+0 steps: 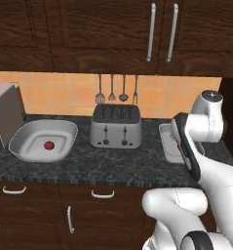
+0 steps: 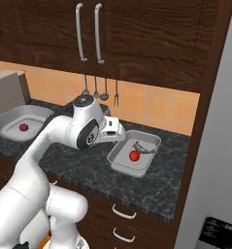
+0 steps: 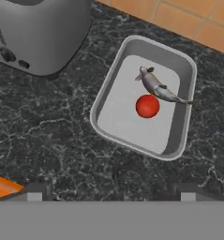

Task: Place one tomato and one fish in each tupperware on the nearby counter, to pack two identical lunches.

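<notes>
Two grey tupperware containers sat on the counter [image 1: 113, 166], a long black-grey speckled stone worktop over dark brown drawers with curved silver handles. Taking the silver toaster [image 1: 116, 127] at the middle of that worktop as the landmark, everything else lay to one side of it or the other. The white arm [image 2: 54, 133] reached up and over the counter in front of the toaster, its hand held above the stone just to the toaster's right.

Left of the toaster, close to it, stood the larger, rounded tupperware [image 1: 43, 140], with a single tomato [image 1: 49, 145] resting near the middle of its floor. Right of the toaster, near it, stood the rectangular tupperware [image 3: 132, 47], lying at a slant in the hand view. Inside it a second tomato [image 3: 147, 106] sat about mid-floor, and a slim silver-grey fish [image 3: 158, 87] lay just behind it, touching or nearly touching the tomato, its tail reaching to the container's far right wall.

Above and behind the toaster, four small utensils [image 1: 117, 90] hung against the orange tiled wall.

The gripper [image 3: 111, 194] hovered over bare stone in front of the rectangular tupperware; its two dark tips stood wide apart with nothing between them.
</notes>
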